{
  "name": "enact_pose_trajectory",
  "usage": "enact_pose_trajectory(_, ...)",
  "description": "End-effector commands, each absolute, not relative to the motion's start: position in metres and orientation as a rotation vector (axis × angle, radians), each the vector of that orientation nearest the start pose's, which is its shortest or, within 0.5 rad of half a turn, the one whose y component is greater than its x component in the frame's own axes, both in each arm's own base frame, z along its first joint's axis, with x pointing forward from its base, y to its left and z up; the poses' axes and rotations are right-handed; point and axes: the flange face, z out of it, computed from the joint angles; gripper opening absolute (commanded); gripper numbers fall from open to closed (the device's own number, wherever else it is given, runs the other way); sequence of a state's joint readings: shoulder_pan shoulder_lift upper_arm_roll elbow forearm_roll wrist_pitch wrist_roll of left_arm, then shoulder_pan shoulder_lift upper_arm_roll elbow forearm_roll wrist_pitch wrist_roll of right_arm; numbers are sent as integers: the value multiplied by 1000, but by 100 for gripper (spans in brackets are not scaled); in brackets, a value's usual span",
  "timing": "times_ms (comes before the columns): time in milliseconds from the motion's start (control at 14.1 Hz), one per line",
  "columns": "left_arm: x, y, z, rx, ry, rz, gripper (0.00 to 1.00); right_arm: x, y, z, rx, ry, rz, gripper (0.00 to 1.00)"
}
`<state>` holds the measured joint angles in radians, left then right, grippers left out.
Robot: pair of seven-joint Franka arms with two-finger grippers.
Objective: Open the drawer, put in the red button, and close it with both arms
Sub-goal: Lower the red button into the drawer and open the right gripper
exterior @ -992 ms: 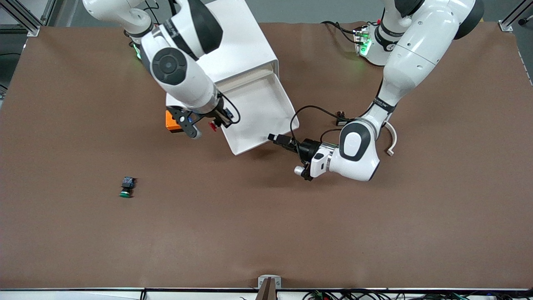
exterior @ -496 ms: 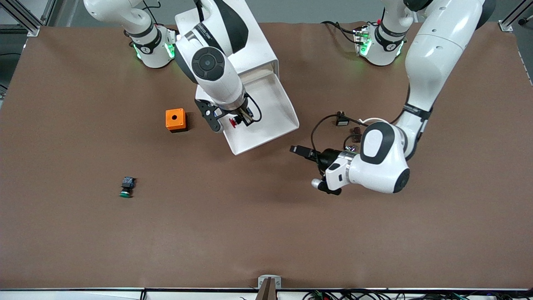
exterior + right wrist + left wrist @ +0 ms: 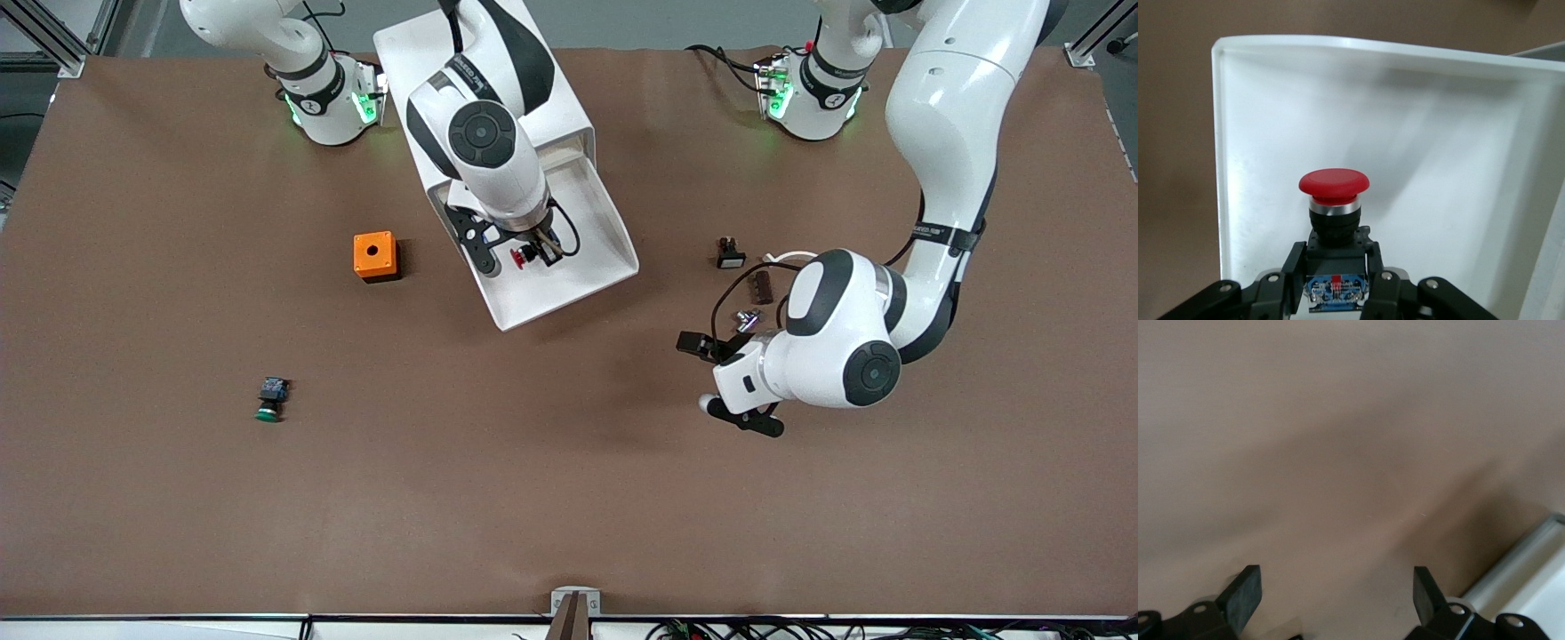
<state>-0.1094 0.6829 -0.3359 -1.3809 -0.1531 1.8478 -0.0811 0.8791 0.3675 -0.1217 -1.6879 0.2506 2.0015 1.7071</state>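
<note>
The red button [image 3: 518,257] has a round red cap and a black-and-blue body. My right gripper [image 3: 526,254] is shut on its body and holds it a little above the floor of the open white drawer [image 3: 582,286]. In the right wrist view the red button [image 3: 1333,183] points cap-first sideways over the drawer floor [image 3: 1438,160], with the right gripper [image 3: 1335,259] clamped on its black body. My left gripper [image 3: 714,384] is open and empty over bare table, away from the drawer toward the left arm's end. In the left wrist view the left gripper [image 3: 1335,593] shows only brown table between its fingers.
The white cabinet [image 3: 498,80] stands between the arm bases. An orange box [image 3: 374,255] sits beside the drawer, toward the right arm's end. A green-capped button [image 3: 269,400] lies nearer the camera. Small parts [image 3: 729,254] [image 3: 760,286] lie by the left arm.
My right gripper carried the red button from beside the orange box to over the open drawer. My left gripper drew back from the drawer's front corner toward the left arm's end.
</note>
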Motion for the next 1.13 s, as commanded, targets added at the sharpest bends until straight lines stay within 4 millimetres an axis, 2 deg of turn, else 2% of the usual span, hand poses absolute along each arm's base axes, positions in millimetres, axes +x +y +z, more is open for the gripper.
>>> enact_pose_trajectory(0, 651, -275, 331, -3327, 125, 409, 100, 457, 467, 376, -2673, 1595, 309, 23)
enact_pose_trajectory(71, 650, -280, 336, -3297, -42, 386, 100, 458, 467, 369, -2682, 1600, 311, 23)
enact_pose_trajectory(212, 642, -297, 335, -3206, -217, 326, 100, 458, 468, 364, -2688, 1604, 315, 23)
enact_pose_trajectory(354, 644, -307, 338, -3162, -298, 198, 100, 459, 469, 359, -2704, 1591, 315, 26)
enact_pose_trajectory(496, 642, -316, 337, -3145, -385, 143, 100, 460, 470, 353, -2710, 1592, 316, 26)
enact_pose_trajectory(567, 635, -332, 333, -3141, -399, 147, 100, 460, 472, 353, -2711, 1591, 316, 32)
enact_pose_trajectory(638, 628, -345, 330, -3138, -430, 144, 100, 459, 472, 353, -2716, 1588, 318, 42)
enact_pose_trajectory(708, 624, -353, 327, -3134, -466, 142, 100, 457, 474, 354, -2721, 1578, 315, 59)
enact_pose_trajectory(850, 609, -375, 318, -3139, -486, 127, 100, 460, 474, 361, -2713, 1575, 309, 100)
enact_pose_trajectory(1062, 605, -381, 314, -3136, -508, 115, 100, 469, 472, 389, -2700, 1574, 315, 100)
